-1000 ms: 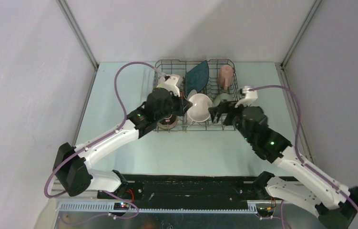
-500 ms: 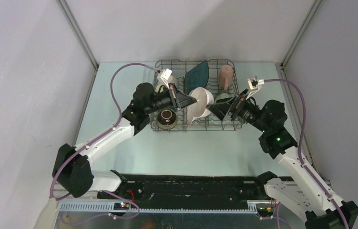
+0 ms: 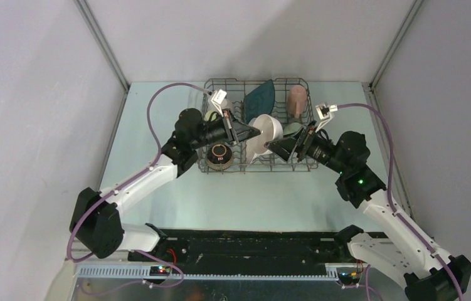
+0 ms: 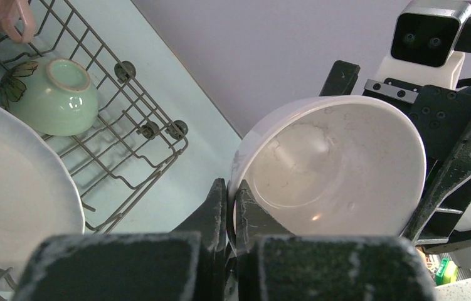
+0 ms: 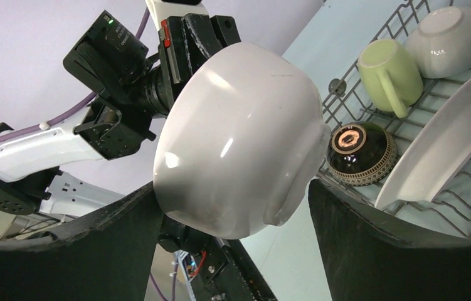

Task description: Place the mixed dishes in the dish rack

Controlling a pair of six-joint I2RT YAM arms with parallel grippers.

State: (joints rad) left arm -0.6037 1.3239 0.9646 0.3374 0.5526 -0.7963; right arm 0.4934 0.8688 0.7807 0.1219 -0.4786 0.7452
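A white bowl (image 3: 270,130) hangs on its side above the dish rack (image 3: 258,169). My left gripper (image 4: 232,194) is shut on its rim, one finger inside and one outside. My right gripper (image 5: 232,213) stands open with its fingers on either side of the bowl's (image 5: 239,138) base; the left finger is close against the wall and a small gap shows at the foot. In the rack sit a teal plate (image 3: 259,94), pink mug (image 3: 296,99), pale green bowl (image 4: 57,94), brown bowl (image 5: 361,150), yellow-green mug (image 5: 389,72), white plate (image 5: 436,150) and a second white bowl (image 5: 449,37).
The rack stands at the far middle of the pale green table (image 3: 157,125), between grey side walls. Both arms reach in over the rack's side edges from left and right, with purple cables looping above them.
The left gripper has lifted and turned the white bowl onto its side above the rack. The right gripper has swung up and left, and its fingers now bracket the bowl's base.
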